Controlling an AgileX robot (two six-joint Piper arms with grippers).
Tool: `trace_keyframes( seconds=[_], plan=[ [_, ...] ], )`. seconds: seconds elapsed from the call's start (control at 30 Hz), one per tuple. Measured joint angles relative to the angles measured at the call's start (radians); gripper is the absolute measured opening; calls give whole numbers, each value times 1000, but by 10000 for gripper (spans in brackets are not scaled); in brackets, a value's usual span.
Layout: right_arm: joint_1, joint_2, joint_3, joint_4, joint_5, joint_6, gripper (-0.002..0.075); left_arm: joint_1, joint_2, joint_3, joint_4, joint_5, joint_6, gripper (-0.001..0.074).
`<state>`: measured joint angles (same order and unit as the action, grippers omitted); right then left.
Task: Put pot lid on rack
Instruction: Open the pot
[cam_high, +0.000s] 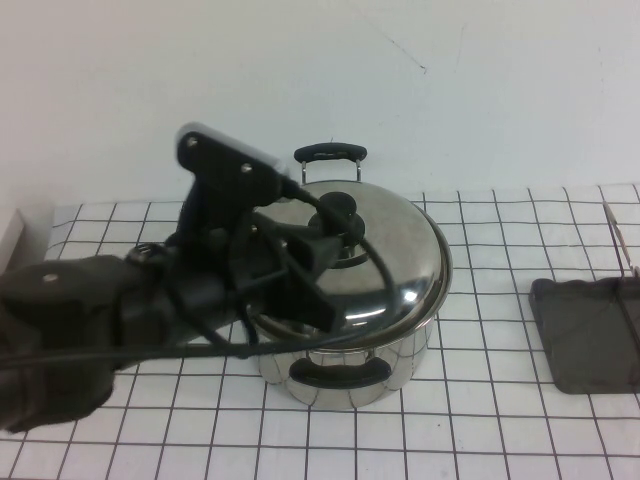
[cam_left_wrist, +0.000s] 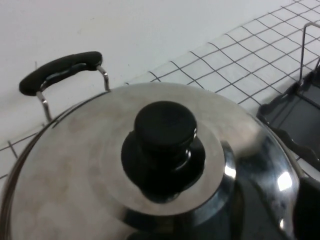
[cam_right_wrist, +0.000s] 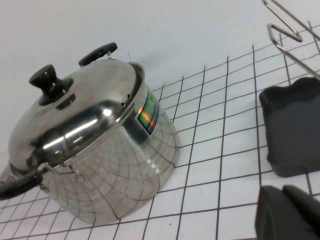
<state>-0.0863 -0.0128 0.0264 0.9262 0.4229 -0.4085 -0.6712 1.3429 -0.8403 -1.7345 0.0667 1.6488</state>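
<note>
Now I have the left gripper (cam_high: 335, 225) out over the steel pot (cam_high: 350, 370), its black fingers reaching toward the black knob (cam_high: 338, 207) at the centre of the pot lid (cam_high: 400, 260). From overhead the arm's own bulk hides the fingertips, and the left wrist view shows none of them, so I cannot tell whether that claw touches the knob (cam_left_wrist: 165, 131). The pot lid (cam_left_wrist: 100, 165) sits on the pot, covering it, with one black pot handle (cam_left_wrist: 60, 70) standing up behind it and the other handle (cam_high: 338, 373) facing me.

The rack (cam_high: 590, 335) lies on the gridded table (cam_high: 480, 420) well to the right of the pot, a dark grey tray with wire uprights (cam_right_wrist: 285, 35) rising from it. The right gripper (cam_right_wrist: 290, 212) hangs near the rack's (cam_right_wrist: 295, 130) corner, fingers pressed together and holding nothing.
</note>
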Motion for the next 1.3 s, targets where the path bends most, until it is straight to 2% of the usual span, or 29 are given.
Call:
trace_keyframes(
  seconds=[0.17, 0.23, 0.33, 0.4, 0.6, 0.8, 0.9, 1.1, 1.3],
  plan=[
    [0, 0, 0, 2, -3, -13, -3, -2, 94, -81, 0, 19, 25, 470],
    [0, 0, 0, 2, -4, -15, -3, -2, 118, -115, 0, 2, 32, 575],
    [0, 0, 0, 2, -11, -15, -3, -2, 150, -162, 0, -44, 47, 648],
    [0, 0, 0, 2, -15, -16, -3, -2, 172, -190, 0, -81, 53, 661],
    [0, 0, 0, 0, -19, -17, -3, -2, 260, -253, 0, -138, 54, 668],
    [0, 0, 0, 0, -19, -17, -3, -2, 330, -281, -1, -144, 57, 613],
    [0, 0, 0, 0, -19, -17, -3, -2, 342, -285, -5, -147, 55, 560],
    [0, 0, 0, 0, -20, -17, -3, -2, 345, -289, -14, -139, 48, 318],
    [0, 0, 0, 0, -22, -17, -3, -2, 340, -289, -18, -134, 46, 323]
  ],
)
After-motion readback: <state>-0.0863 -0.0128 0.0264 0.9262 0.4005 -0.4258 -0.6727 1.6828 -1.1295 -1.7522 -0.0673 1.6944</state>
